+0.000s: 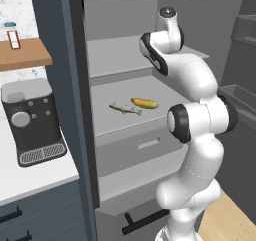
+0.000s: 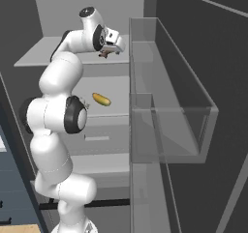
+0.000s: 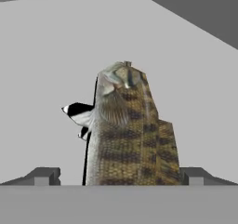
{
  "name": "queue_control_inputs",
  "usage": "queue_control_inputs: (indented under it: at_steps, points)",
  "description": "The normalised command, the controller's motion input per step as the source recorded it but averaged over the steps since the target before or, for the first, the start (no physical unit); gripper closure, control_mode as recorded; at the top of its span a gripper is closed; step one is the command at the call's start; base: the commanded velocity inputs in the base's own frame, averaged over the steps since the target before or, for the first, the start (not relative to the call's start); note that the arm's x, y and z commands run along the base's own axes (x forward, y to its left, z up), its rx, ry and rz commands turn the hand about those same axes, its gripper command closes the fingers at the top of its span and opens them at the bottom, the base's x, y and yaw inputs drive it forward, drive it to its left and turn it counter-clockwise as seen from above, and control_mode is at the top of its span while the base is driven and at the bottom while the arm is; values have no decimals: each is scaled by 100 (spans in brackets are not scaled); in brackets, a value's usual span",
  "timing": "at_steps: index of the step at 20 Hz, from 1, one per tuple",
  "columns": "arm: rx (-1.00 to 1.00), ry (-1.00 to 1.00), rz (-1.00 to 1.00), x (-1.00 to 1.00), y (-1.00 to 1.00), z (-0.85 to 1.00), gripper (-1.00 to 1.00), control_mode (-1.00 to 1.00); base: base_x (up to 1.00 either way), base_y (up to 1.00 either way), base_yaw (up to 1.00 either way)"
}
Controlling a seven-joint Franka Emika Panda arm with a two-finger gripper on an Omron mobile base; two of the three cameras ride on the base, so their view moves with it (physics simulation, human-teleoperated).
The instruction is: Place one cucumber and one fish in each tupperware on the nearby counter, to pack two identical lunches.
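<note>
Hand view puts my spread tool (image 3: 119,176) astride a fish (image 3: 128,130) that looks light, slick and thin, best pinched mid-body.

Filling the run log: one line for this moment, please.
tool: open, astride mottled brown fish | upper grey fridge shelf | yellow-green cucumber, second fish: lower shelf
</note>
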Motion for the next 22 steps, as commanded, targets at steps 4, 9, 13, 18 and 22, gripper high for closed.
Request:
queue_control_inputs:
  at_steps: [4, 9, 13, 18, 22]
  points:
    - [2, 4, 0, 0, 0, -33, -100, -100, 0, 0, 0]
    - [2, 7, 0, 0, 0, -21, 100, -100, 0, 0, 0]
    - [0, 2, 0, -1, 1, 0, 100, -100, 0, 0, 0]
    - [0, -4, 4, -24, 23, 0, 100, -100, 0, 0, 0]
    - [-1, -26, 11, -13, 28, -15, 100, -100, 0, 0, 0]
